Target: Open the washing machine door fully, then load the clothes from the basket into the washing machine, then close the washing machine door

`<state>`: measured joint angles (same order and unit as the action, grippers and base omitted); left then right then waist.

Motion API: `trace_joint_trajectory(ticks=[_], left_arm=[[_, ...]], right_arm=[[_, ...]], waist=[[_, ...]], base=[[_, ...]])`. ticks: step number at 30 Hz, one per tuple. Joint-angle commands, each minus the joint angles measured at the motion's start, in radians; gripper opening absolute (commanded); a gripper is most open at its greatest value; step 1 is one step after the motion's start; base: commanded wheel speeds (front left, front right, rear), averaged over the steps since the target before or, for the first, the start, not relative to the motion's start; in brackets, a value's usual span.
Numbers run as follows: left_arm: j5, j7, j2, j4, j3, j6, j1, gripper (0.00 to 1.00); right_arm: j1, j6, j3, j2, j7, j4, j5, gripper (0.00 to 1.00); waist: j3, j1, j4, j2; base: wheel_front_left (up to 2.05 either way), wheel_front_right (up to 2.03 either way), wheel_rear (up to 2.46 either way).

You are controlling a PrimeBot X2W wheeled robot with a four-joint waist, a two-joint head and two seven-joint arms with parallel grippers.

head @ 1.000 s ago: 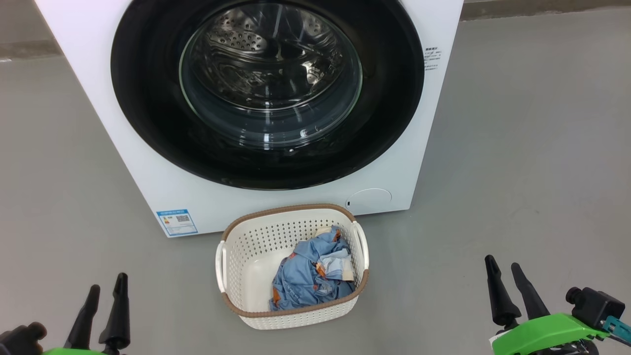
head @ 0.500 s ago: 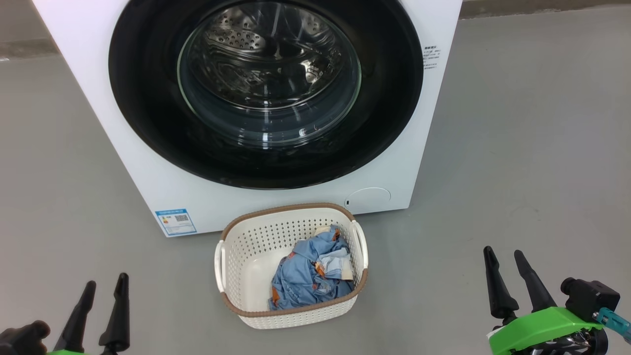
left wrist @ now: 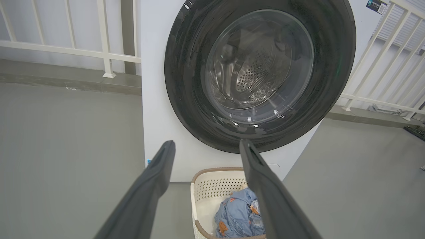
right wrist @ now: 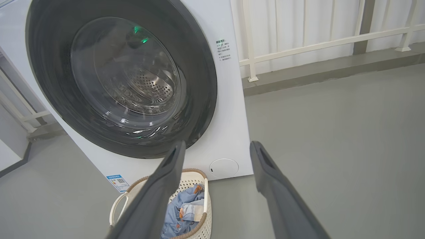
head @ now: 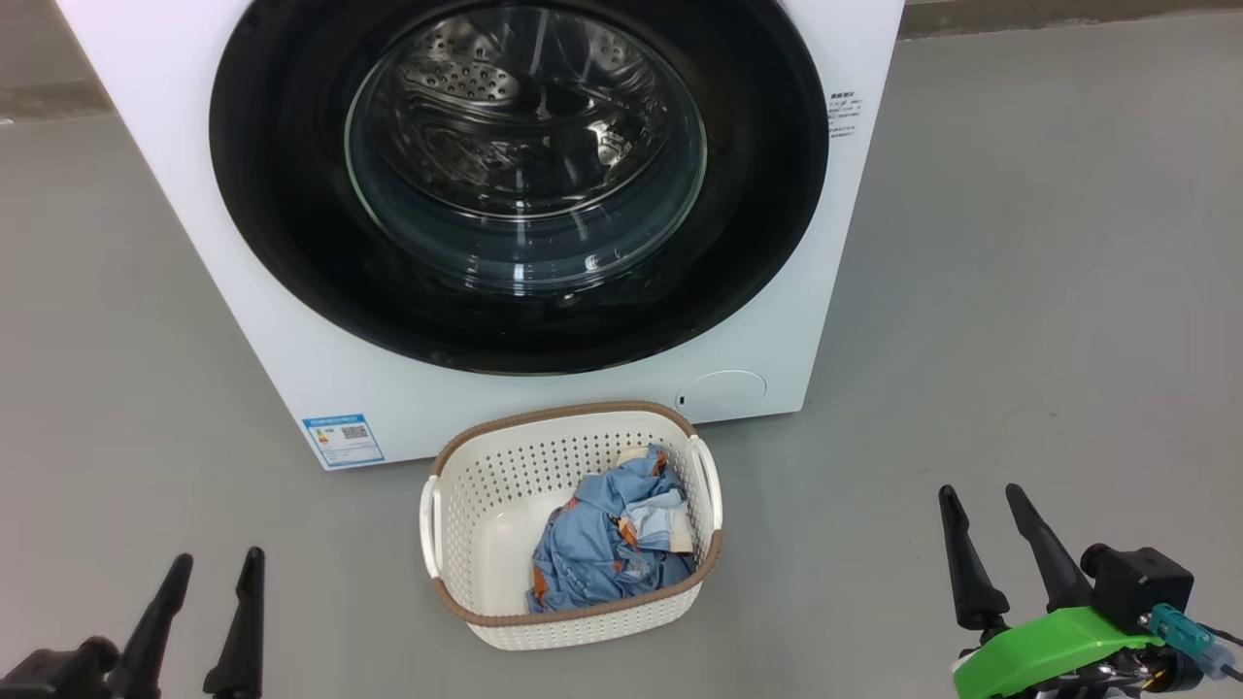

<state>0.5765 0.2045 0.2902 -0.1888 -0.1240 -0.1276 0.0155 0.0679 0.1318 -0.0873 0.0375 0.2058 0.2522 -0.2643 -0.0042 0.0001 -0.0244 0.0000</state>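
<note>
Standing on the smooth grey floor (head: 1020, 291), the boxy white washing machine (head: 291, 369) has its round door (head: 520, 175) shut, a glossy black rim around bulging clear glass. Just before it sits the cream perforated plastic basket (head: 563, 413) with a brown woven-look rim, holding crumpled light blue printed clothes (head: 612, 549). The left gripper (head: 218, 563) and right gripper (head: 979, 495) each spread 2 tapered dark fingers wide, empty, apart from the basket.
</note>
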Motion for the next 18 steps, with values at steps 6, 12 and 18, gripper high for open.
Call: trace_joint_trajectory(ticks=[6,12,18], left_arm=[[-0.099,0.033,0.048,0.028,0.033,-0.002,-0.022,1.00],[-0.154,0.048,0.054,0.028,0.039,-0.003,-0.019,1.00],[-0.189,0.057,0.053,0.021,0.053,-0.003,-0.018,1.00]], right_arm=[[0.051,-0.001,0.024,0.011,0.032,-0.033,0.097,1.00],[0.055,-0.001,0.024,0.012,0.046,-0.032,0.152,1.00],[0.059,-0.001,0.010,0.013,0.056,-0.026,0.177,1.00]], waist=[[0.000,0.0000,0.001,0.0000],[0.000,0.0000,-0.001,0.0000],[0.002,0.0000,-0.001,0.0000]], base=[[0.00,0.00,0.00],[0.00,0.00,0.00],[0.00,0.00,0.00]])
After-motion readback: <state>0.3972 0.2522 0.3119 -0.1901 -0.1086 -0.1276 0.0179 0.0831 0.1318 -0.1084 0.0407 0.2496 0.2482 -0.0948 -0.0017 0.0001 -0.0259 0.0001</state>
